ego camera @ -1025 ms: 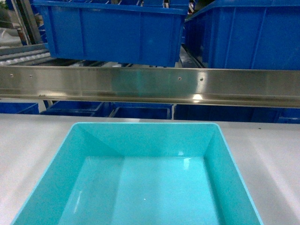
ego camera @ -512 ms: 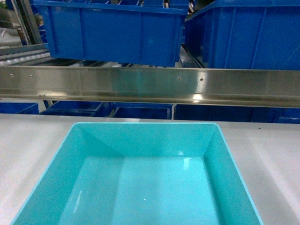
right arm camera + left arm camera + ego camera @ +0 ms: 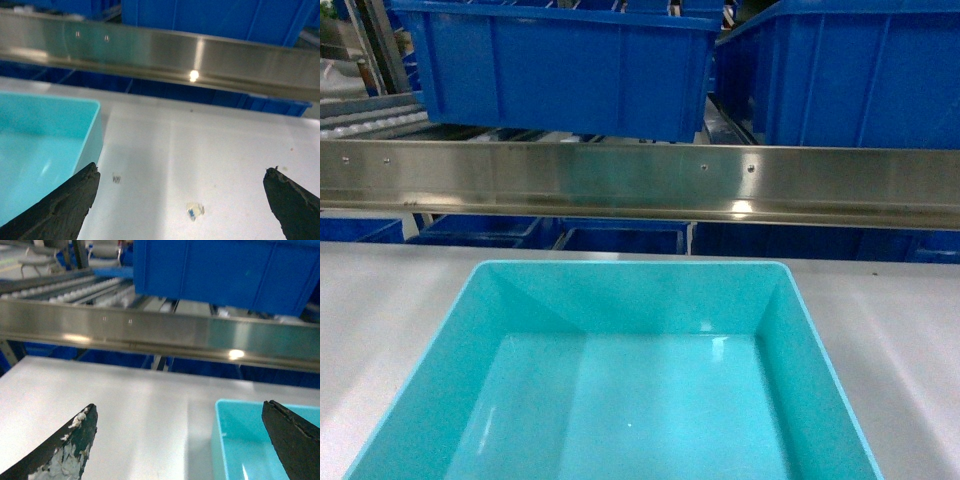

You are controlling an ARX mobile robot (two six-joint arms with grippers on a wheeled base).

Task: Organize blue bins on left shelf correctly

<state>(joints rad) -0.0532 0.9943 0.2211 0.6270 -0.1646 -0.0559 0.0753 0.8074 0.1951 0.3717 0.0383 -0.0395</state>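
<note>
Left gripper [image 3: 180, 440]: jaws spread wide, nothing between them, poised above the desk [image 3: 125, 405]; the left finger [image 3: 60, 450] shows chipped, pale-flecked black coating, and the right finger overlaps the interior of the turquoise bin [image 3: 235, 440] in its wrist view, though whether it touches the rim cannot be told. Right gripper [image 3: 180, 200]: jaws likewise wide apart and holding nothing, over bare desk, with the bin's right wall just to its left and a small scrap of tape or debris [image 3: 194, 210] on the desk surface below and between the fingers. Turquoise bin: one item, upright on the white desk between the two grippers, interior glossy with nothing in it, far rim facing the rack. Ahead of both grippers: the steel front beam [image 3: 640, 180] of the left shelf, horizontal, running across the full width and raised above the desk. Beyond and above the beam: roller tracks [image 3: 75, 290] of small white rollers on a sloping tier, carrying dark blue ribbed crates [image 3: 560, 70], one ahead of the left gripper and a second ahead of the right. Below the beam: further dark blue crates [image 3: 620, 238] on a lower level, only partly seen.
</note>
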